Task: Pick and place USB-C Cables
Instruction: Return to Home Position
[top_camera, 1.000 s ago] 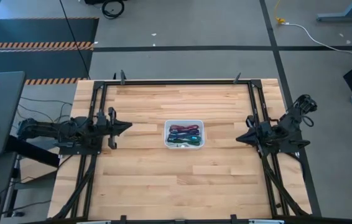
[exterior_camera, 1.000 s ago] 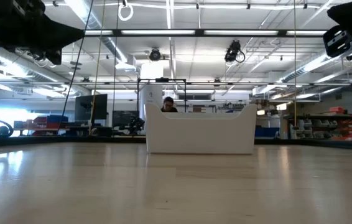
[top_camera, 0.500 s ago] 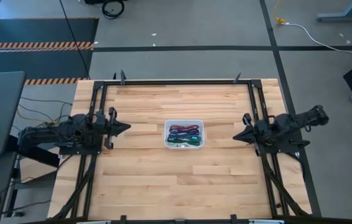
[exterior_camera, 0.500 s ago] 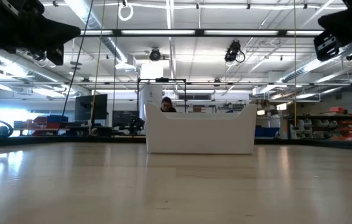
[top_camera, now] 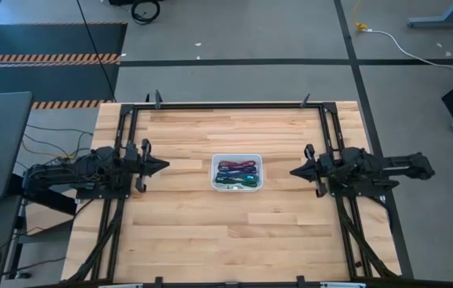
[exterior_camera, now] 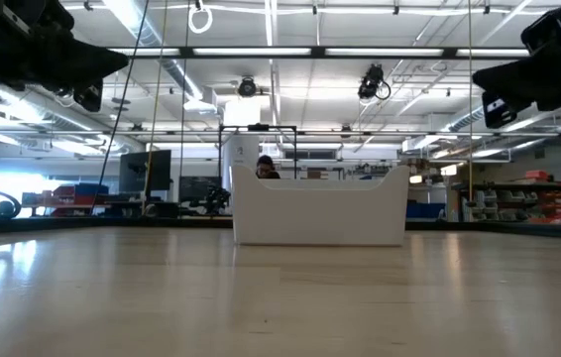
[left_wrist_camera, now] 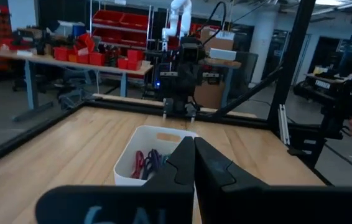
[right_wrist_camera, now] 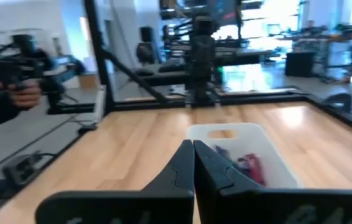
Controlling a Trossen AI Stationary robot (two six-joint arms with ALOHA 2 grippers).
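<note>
A white rounded tray (top_camera: 238, 158) sits at the table's middle, resting flat on the wood. Inside it lie the cable bundles (top_camera: 237, 175): dark red and purple toward the far side, teal and green toward the near side. My left gripper (top_camera: 165, 166) hovers left of the tray, shut, pointing at it. My right gripper (top_camera: 294, 171) hovers right of the tray, shut, pointing at it. In the left wrist view the tray (left_wrist_camera: 134, 162) and the cables (left_wrist_camera: 148, 161) show beyond the shut fingers (left_wrist_camera: 194, 144). The right wrist view shows the tray (right_wrist_camera: 258, 134) and the cables (right_wrist_camera: 249, 163).
A black frame (top_camera: 226, 105) borders the table's far, left and right sides. Bare wood lies all around the tray. In the low view the tray (exterior_camera: 320, 212) stands alone on the table. A person's hand with a dark device (right_wrist_camera: 23, 93) shows beyond the table.
My right arm has stretched out and its gripper has moved toward the table's left, closer to the tray, and come lower in the low view. The left gripper has kept nearly still. The tray and cables have not moved.
</note>
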